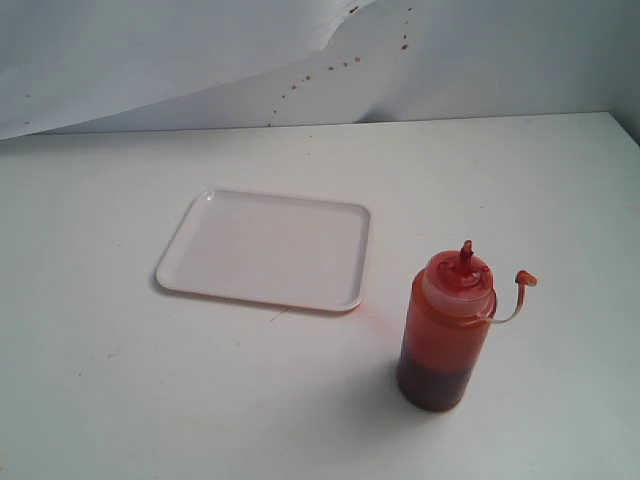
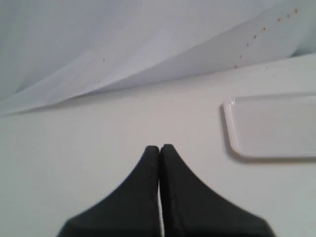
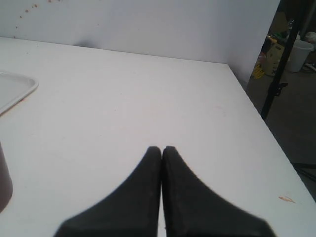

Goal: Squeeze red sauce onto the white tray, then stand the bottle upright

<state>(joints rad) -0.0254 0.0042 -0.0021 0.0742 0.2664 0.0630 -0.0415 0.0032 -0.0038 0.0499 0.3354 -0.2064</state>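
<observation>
Bottle (image 1: 447,335): upright, long axis vertical, right of tray (image 1: 265,250), toward table (image 1: 100,400) right edge
Right tool (image 3: 161,148): pressed together, empty, likely nearer the bottle
Left tool (image 2: 159,146): pressed together

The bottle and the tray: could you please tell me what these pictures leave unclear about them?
- Bottle: right wrist view, only a dark sliver; the frame edge cuts off the rest.
- White tray: both wrist views, partly cut off by the frame edge.
- Nozzle: exterior view, too small to see its opening.
</observation>
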